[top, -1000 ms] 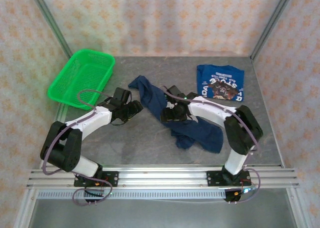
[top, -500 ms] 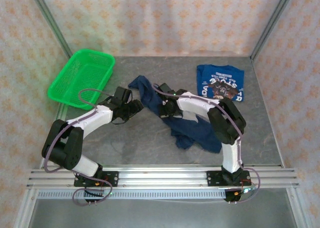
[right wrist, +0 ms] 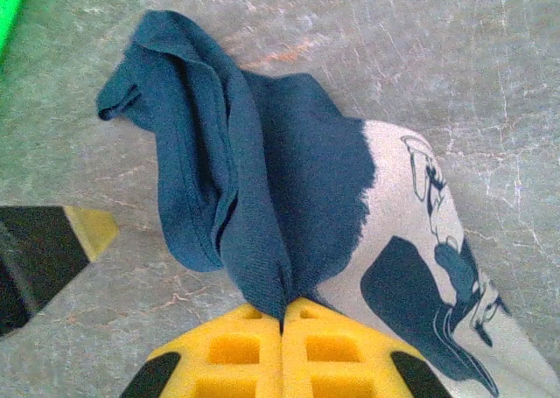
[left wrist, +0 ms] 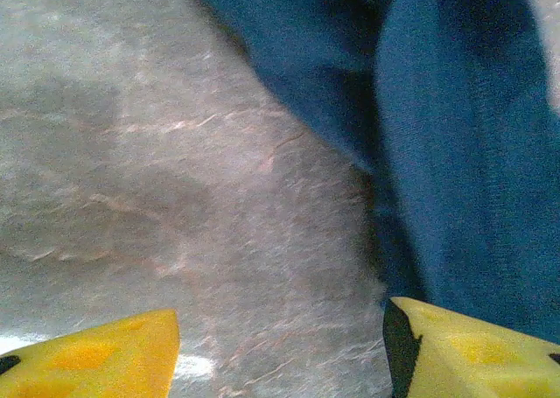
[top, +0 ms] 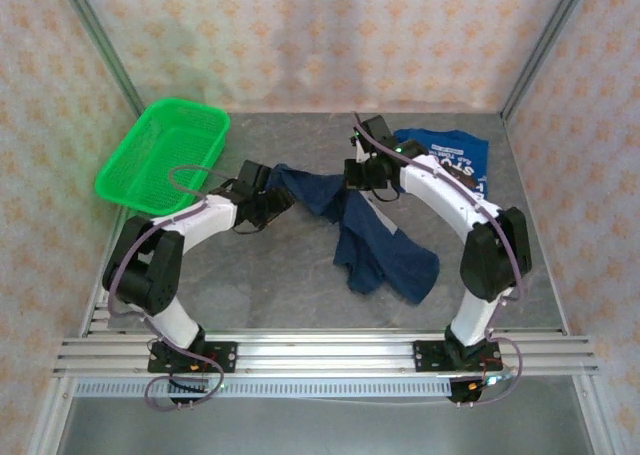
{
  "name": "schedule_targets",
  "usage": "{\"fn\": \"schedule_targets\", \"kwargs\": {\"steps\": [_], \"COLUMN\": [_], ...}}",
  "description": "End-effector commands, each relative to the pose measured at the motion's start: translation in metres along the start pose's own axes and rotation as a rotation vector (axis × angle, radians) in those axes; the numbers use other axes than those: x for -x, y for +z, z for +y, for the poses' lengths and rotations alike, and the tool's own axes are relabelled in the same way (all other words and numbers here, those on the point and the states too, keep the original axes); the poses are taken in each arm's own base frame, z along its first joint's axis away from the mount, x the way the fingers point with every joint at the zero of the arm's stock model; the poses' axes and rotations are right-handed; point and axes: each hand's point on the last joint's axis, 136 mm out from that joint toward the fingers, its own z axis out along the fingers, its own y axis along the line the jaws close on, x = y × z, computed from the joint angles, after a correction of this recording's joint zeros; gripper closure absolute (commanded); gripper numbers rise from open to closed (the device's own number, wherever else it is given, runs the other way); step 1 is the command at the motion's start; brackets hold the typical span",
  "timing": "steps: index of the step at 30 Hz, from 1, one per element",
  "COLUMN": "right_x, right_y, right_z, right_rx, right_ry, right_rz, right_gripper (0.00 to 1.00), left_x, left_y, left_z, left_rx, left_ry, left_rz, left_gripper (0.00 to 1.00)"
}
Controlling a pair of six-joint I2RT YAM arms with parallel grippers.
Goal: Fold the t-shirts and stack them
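Two right fingers (right wrist: 232, 356) clamp the navy t-shirt (right wrist: 262, 197) between their tips.

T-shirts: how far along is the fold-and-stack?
Done: the printed blue tee lies as a compact rectangle at the back right, apparently folded. In hand: the right gripper is shut on the navy tee, which is crumpled, not flat; the left gripper is open beside its edge. Left: flatten and fold the navy tee, then stack the two.
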Motion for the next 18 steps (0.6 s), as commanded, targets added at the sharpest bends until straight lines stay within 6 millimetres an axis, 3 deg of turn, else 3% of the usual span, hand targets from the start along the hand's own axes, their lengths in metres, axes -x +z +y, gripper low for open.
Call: {"fn": "schedule_targets", "kwargs": {"steps": [1,5,9,14,18], "right_x": [0.000,0.014,0.031,0.038,0.031], "right_y": [0.010,0.022,0.033,0.040,0.042], "right_z": [-0.011,-0.028,-0.042,-0.040,-0.039], "right_rx": [0.003,0.006,0.010,0.035,0.050], "right_ry": [0.025,0.081,0.119,0.128,0.149], "right_rz": [0.061,0.080,0.093,0.113,0.121], "right_gripper": [1.00,0.98,0.98,0.97,0.98], "left_x": [0.002,-0.018,-0.037,-0.027,-0.015], "left_y": [0.005,0.014,0.021,0.036,0.044], "left_z": [-0.029,-0.050,-0.047,-0.041,-0.064], "left_rx": [-0.072,-0.100,-0.053,0.000,-0.066], "left_ry": [0.004,0.061,0.104,0.042,-0.015], "left_rz": [0.005,0.065,0.100,0.047,-0.002], "left_gripper": [0.37,0.39,0.39,0.39,0.39]}}
